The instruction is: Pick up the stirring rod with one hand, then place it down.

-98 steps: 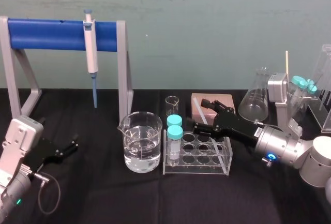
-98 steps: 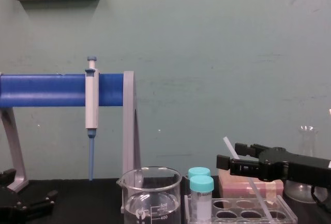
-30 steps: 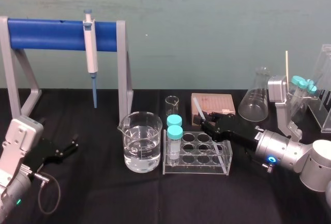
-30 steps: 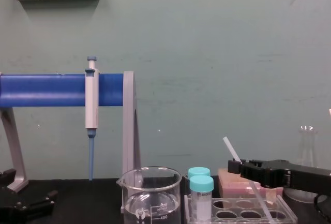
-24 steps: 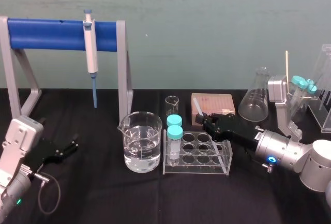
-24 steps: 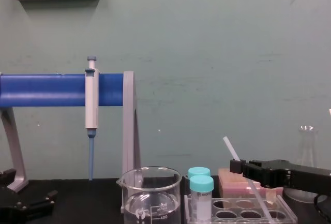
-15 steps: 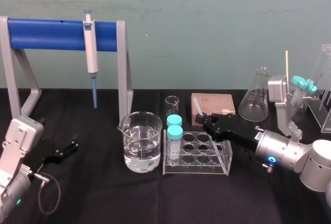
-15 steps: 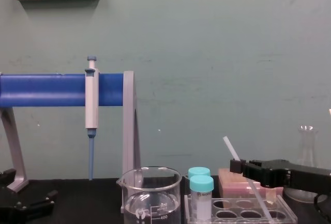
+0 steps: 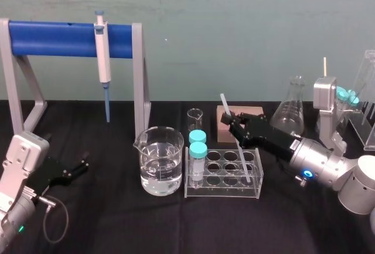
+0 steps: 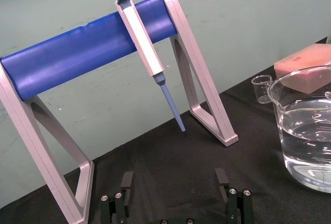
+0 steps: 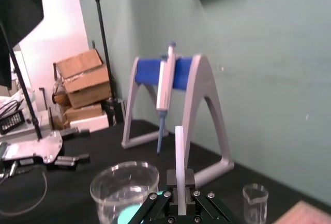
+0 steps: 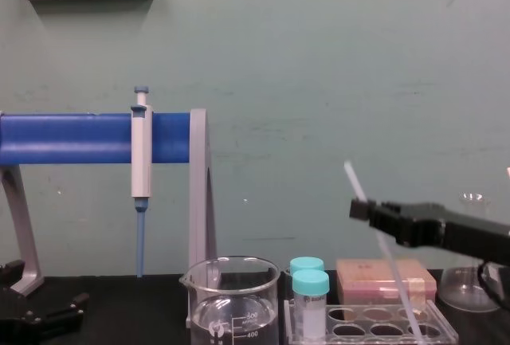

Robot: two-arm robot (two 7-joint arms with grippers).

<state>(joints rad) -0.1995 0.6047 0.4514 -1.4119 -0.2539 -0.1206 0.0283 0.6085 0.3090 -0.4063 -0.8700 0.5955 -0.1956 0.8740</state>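
Observation:
The stirring rod [image 9: 235,139] is a thin translucent-white stick, tilted, with its top leaning toward the pipette stand. My right gripper [image 9: 233,122] is shut on its upper part and holds it above the clear tube rack [image 9: 253,190]. In the chest view the stirring rod [image 12: 382,253] slants down from the right gripper [image 12: 360,209] toward the rack; I cannot tell whether its lower end touches. The right wrist view shows the stirring rod [image 11: 179,154] standing up between the closed fingers. My left gripper [image 9: 82,165] rests low at the left, open and empty, as the left wrist view confirms for the left gripper [image 10: 175,190].
A water-filled beaker [image 9: 160,160] and two teal-capped tubes [image 9: 198,147] stand left of the rod. Behind are a small beaker [image 9: 194,116], a pink box [image 9: 222,115] and a conical flask [image 9: 291,113]. A blue stand [image 9: 58,38] carries a pipette [image 9: 104,60]. More glassware crowds the far right.
My right gripper has risen and carried the rod upward; the rod's top now stands clearly higher but its lower end is still down at the rack. The left arm stayed still.

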